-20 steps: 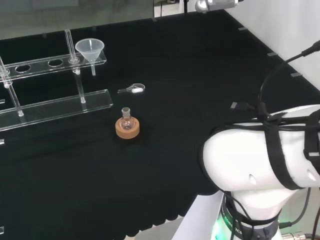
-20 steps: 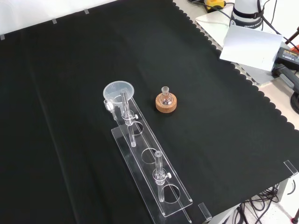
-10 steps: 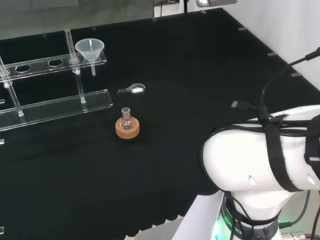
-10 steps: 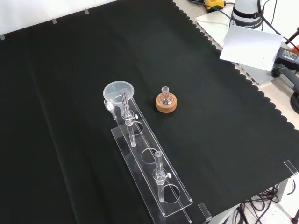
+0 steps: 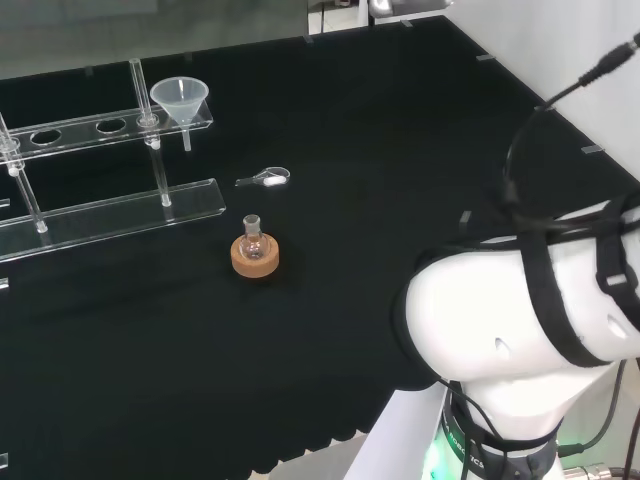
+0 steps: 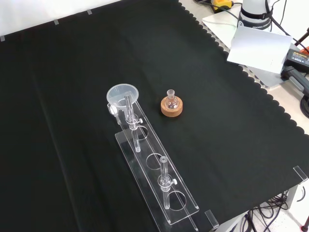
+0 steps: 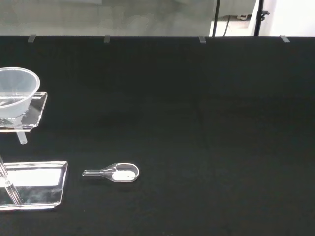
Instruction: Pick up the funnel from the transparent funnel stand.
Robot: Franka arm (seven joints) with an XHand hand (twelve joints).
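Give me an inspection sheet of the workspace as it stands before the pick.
Surface: black cloth covers the bench, scalloped along its edge.
Job's things: funnel sits upright in the end hole of the transparent funnel stand; its stem hangs below the upper shelf.
Clutter: small flask on a cork ring; clear scoop holding some white powder, lying on the cloth.
Hand: cannot tell its state.
Cables: black cables strapped around the arm's white link; more at the bench corner in the front view.
Surroundings: white sheet beside the cloth.
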